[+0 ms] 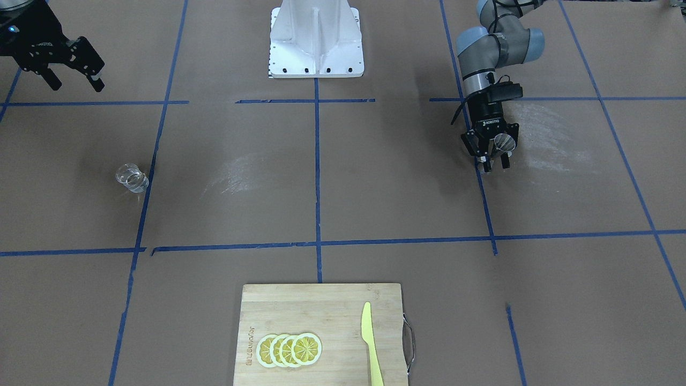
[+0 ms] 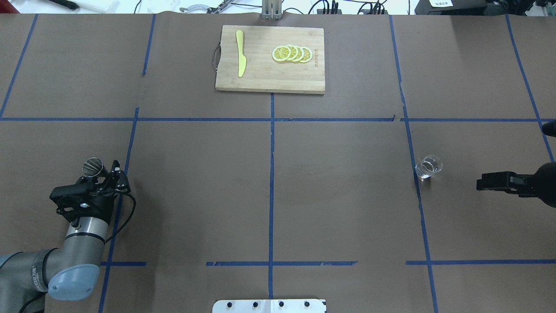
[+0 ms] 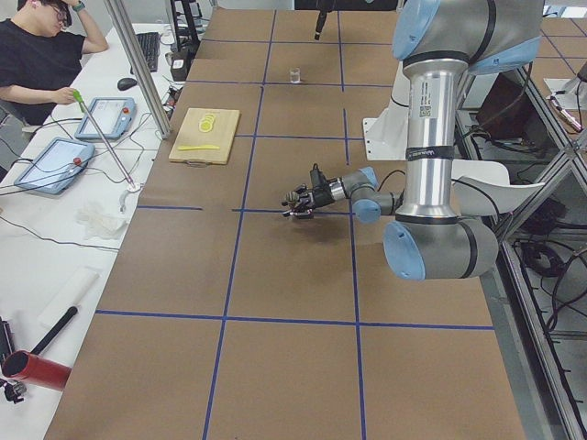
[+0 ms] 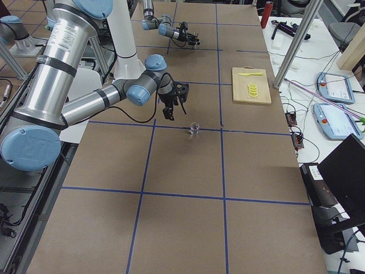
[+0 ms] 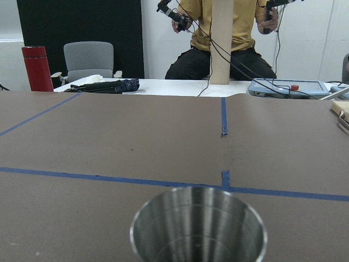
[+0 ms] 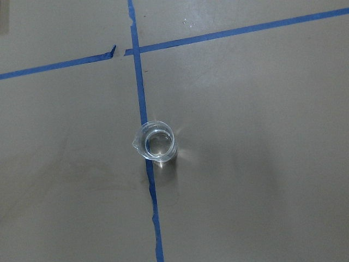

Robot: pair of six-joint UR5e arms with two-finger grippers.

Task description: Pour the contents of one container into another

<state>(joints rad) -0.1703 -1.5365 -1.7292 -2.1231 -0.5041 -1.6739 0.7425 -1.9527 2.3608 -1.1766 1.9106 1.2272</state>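
Over the table's left side, closes left gripper around steel jigger; at right, holds right gripper spread apart near glass cup.

Left hand closes on the jigger low to the table; right hand hangs raised, fingers spread.

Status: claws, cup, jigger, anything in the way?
Left claw closing on jigger, low over table. Right claw open, apart from cup. Cup upright on table. Nothing between cup and jigger.
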